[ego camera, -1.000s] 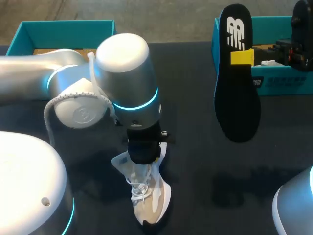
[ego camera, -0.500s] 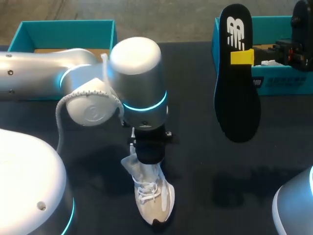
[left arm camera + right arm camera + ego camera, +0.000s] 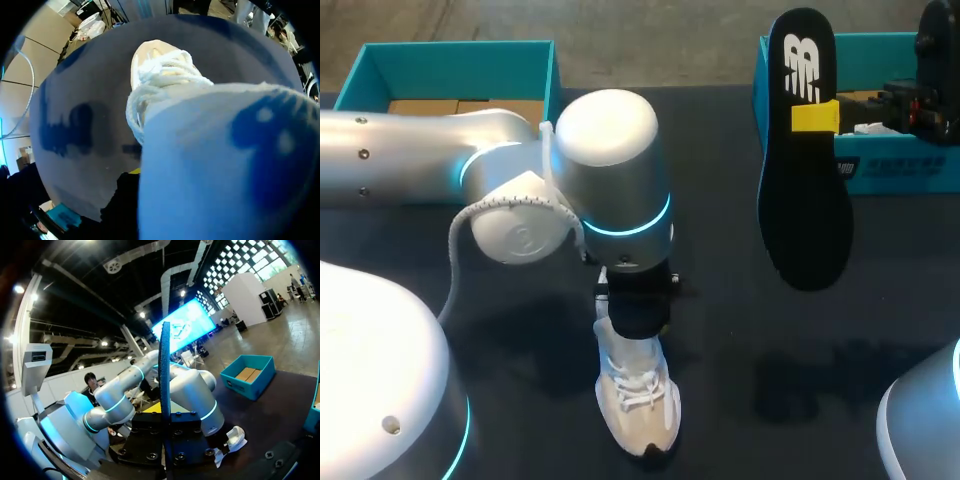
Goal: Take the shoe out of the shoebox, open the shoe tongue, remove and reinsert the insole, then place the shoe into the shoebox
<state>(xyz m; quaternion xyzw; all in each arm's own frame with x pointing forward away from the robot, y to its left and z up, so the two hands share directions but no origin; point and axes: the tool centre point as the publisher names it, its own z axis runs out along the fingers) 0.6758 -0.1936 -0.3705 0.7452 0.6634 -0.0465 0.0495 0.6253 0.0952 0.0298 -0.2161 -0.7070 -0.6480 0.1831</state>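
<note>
While the left arm reaches in over the middle of the table (image 3: 740, 330), its left end effector (image 3: 635, 322) sits directly on top of the shoe (image 3: 640, 410). The black wrist covers it from above. The left wrist view is mostly filled by blurred pale fabric pressed close to the lens, so I cannot tell whether this end effector is open or closed, or whether it has any grip.

Shoe: white and beige with white laces. It stands on its sole on the dark table, toe pointing toward my side, outside both boxes. From the left wrist, the laces and toe lie ahead of the end effector.

Right end effector (image 3: 815, 118): clamped on the insole (image 3: 805, 220), with one yellow tip flat against the near face, close to the upper end. The insole is black with a white mark at the top. It hangs upright in the air with its lower end clear of the table, well apart from the shoe. From the right wrist it appears edge-on, as a thin dark blade rising straight out from between the clamp plates.

Boxes: both teal and open-topped. The far-left box (image 3: 455, 58) shows brown cardboard inside. The far-right box (image 3: 895, 170) stands just behind the raised insole, contents unclear.
</note>
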